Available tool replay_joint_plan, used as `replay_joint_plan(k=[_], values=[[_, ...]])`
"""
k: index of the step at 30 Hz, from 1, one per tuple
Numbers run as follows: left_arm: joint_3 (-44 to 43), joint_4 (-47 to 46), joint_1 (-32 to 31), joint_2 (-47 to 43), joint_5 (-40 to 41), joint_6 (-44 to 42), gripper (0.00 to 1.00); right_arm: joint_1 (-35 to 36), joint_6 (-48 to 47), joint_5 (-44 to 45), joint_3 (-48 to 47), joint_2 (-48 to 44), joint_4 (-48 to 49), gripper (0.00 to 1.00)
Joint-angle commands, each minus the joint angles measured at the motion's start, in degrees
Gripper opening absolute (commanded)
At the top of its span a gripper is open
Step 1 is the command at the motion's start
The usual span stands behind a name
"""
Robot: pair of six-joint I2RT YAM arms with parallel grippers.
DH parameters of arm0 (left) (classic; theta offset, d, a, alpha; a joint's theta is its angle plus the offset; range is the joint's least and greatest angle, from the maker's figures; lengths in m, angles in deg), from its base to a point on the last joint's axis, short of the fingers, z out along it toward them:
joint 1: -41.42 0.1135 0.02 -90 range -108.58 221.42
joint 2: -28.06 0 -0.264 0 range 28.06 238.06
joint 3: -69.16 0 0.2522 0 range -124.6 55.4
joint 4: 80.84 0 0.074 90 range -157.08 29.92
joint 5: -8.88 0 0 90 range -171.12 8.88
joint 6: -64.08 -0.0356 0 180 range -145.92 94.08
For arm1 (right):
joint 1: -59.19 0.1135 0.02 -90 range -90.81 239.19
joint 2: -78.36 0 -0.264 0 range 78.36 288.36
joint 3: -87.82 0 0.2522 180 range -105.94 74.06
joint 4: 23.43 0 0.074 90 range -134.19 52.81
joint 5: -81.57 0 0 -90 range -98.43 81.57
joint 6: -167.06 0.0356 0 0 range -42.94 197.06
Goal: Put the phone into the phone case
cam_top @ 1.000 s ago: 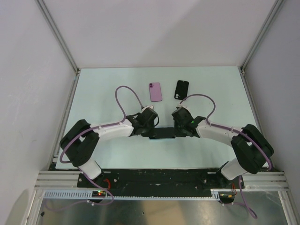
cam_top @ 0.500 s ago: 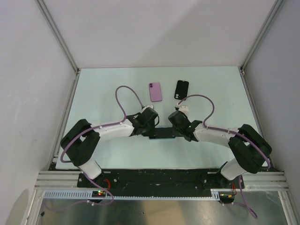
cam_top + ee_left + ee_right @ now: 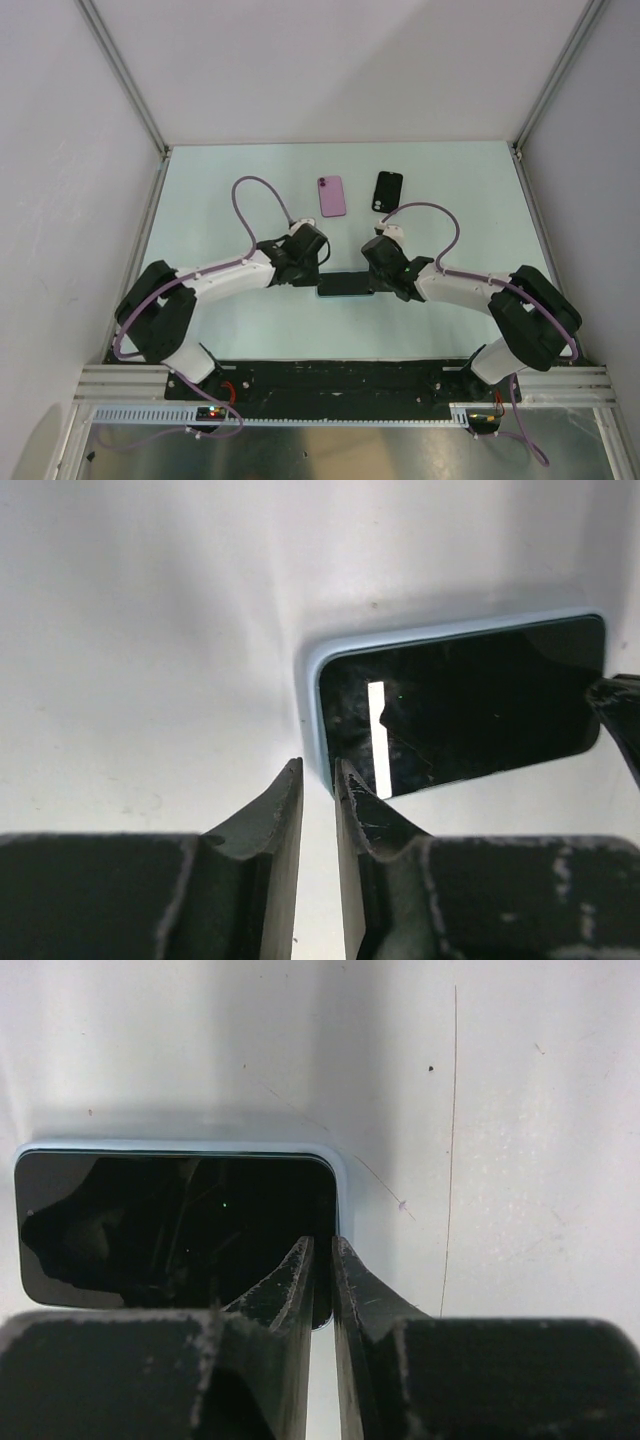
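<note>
phone (image 3: 346, 285) lies screen-up in pale blue phone case (image 3: 312, 695) on table (image 3: 220, 200), between both arms. left hand (image 3: 318, 780) just beside its left end, fingers a narrow slit apart, gripping nothing. right hand (image 3: 322, 1260) over its right end, fingers nearly together, empty

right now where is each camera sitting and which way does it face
Top external: above and behind the bases, looking down on the table; both arms show, the left gripper, the right gripper.
Left wrist: on the left arm, looking past its near-closed fingers at one end of the phone.
Right wrist: looking past its own fingers at the other end.
Shared: the dark-screened phone in its light blue rim.
</note>
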Motion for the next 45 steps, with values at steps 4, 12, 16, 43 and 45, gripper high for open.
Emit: replay_joint_plan(k=[4,12,16,43,45], values=[[-3.4,1.3,1.0,3.3,0.2,-2.6,0.23,1.1,1.7,-12.9,2.3,2.4,-3.8,0.17],[-5.9,1.0,1.2,7.5,0.7,-3.4,0.23,0.9,1.5,-13.3,2.2,3.1,-3.4,0.17],[-5.6,1.1,1.3,9.3,2.2,-3.3,0.19,1.0,1.3,-13.5,2.2,3.3,-3.5,0.17],[-9.2,-1.1,1.4,13.5,-1.7,-7.3,0.05,7.3,8.1,-18.2,7.1,-4.4,-0.5,0.20],[-11.1,-1.0,1.7,13.6,-2.3,-8.2,0.05,5.3,6.8,-16.9,7.1,-7.1,-1.6,0.23]])
